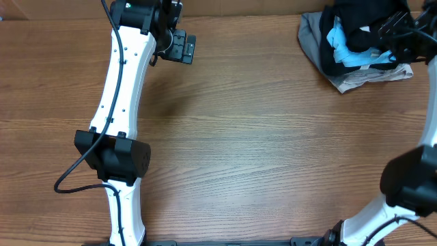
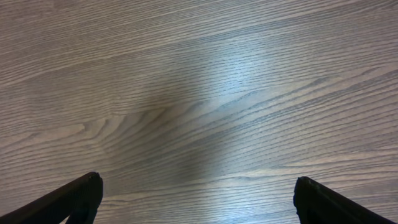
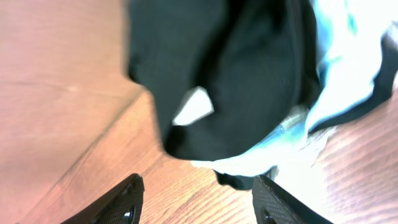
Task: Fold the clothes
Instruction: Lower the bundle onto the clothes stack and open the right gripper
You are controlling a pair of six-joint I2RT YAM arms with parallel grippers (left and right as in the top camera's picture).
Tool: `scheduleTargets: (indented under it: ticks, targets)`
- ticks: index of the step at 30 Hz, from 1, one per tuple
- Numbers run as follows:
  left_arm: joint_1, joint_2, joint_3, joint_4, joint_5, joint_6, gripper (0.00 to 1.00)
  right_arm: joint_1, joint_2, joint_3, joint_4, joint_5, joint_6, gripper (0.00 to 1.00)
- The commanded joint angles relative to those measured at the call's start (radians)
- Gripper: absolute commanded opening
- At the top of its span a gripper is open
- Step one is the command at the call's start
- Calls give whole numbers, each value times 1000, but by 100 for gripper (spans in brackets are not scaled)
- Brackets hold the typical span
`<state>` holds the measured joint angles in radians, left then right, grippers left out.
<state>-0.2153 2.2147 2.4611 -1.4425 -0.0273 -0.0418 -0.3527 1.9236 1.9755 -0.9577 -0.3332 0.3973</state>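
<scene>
The clothes sit in a crumpled heap at the far right corner of the table (image 1: 239,143), and most of the black T-shirt (image 1: 348,31) is bunched up, so no clear long axis or facing can be made out. Light blue fabric (image 1: 351,51) pokes out of the heap, with grey cloth (image 1: 313,37) on its left side and a pale beige piece (image 1: 369,75) underneath; where one garment ends and the next begins is hard to tell. From overhead, the right gripper (image 1: 399,34) is over the pile and partly cut off by the frame edge. Its wrist view shows what the overhead cannot: the fingers (image 3: 127,199) spread apart, hanging well above the black fabric, nothing between them. The left gripper (image 1: 179,46) hovers near the far left edge, and its wrist view shows only bare wood, fingers (image 2: 74,199) wide apart.
</scene>
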Motion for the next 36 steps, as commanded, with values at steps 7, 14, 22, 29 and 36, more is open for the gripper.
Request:
scheduleTargets:
  ticks: [7,14,22,29,36]
  targets:
    - [6,-11,3,26,2,19,100,18,-27,21,389,97,-227,86]
    - [4,-11,3,29,2,19,100,32,148,21,752,212,-275,100]
    - [4,-11,3,29,2,19,100,72,383,21,741,213,-275,100]
    - [4,-11,3,30,2,19,100,126,584,21,436,324,-275,100]
    - [4,-11,3,29,2,19,100,138,701,14,292,358,-268,100]
